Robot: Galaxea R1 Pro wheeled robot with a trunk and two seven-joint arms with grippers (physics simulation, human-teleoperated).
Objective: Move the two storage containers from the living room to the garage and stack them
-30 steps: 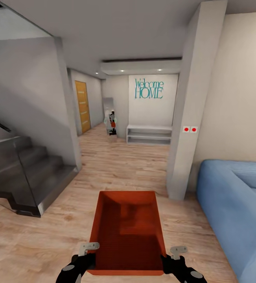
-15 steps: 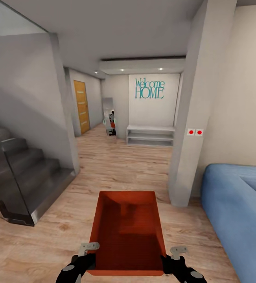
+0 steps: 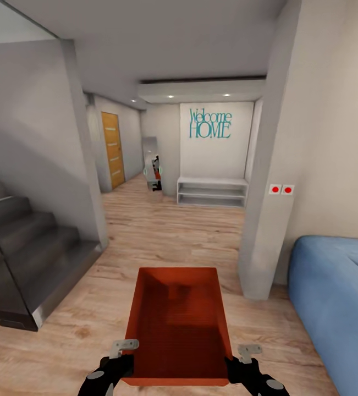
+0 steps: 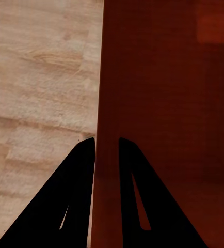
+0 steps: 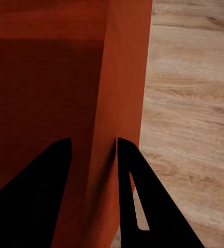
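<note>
Head view, smooth orange-red rectangular bin (image 3: 177, 324), wood-plank floor (image 3: 168, 231)

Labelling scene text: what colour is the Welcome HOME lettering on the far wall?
Teal blue lettering on a white wall, clearest in the head view.

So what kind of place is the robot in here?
A home interior, probably the living room's edge opening onto an entry hall: wood plank floor, blue sofa, a staircase and a "Welcome HOME" sign. Both grippers hold an orange-red bin.
</note>
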